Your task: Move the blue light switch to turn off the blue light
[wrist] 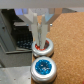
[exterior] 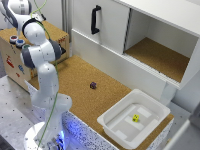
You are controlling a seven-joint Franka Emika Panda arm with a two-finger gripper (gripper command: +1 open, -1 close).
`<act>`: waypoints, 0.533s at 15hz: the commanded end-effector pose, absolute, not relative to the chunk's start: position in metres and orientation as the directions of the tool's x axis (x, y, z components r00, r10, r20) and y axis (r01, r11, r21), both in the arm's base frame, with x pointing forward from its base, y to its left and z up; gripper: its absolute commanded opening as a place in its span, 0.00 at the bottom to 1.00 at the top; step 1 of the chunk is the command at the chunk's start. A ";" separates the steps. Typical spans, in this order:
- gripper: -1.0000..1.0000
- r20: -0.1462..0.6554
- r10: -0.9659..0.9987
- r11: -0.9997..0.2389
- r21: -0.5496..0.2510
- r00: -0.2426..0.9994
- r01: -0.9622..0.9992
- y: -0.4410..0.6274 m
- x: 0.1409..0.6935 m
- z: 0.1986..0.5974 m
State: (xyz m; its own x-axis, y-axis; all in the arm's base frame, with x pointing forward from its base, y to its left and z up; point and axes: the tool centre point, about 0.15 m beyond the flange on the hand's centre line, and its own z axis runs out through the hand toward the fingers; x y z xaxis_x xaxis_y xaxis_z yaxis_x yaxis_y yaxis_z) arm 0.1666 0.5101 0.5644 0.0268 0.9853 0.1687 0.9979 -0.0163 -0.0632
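In the wrist view my gripper (wrist: 42, 39) points down with its fingers (wrist: 38, 29) close together and nothing between them. The tips are at the red cap (wrist: 42, 48), touching or just above it. The blue light (wrist: 42, 66), a round blue cap with a pale rim, sits right beside the red cap and apart from the fingers. In the exterior view the blue cap (exterior: 20, 43) is on top of the wooden box (exterior: 10, 62) at the exterior view's left, with another cap (exterior: 13, 38) beside it. My arm (exterior: 42, 55) hides the gripper there. I cannot make out whether the blue cap is the blue switch.
A cork-topped table (exterior: 80, 85) holds a small dark block (exterior: 93, 85). A white bin (exterior: 134, 120) holds a yellow block (exterior: 135, 118). A white cabinet with a black handle (exterior: 95, 20) and an open compartment (exterior: 157, 55) stands behind.
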 end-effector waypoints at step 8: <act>1.00 0.254 0.943 -0.221 0.001 0.214 0.975 0.440 0.201 0.596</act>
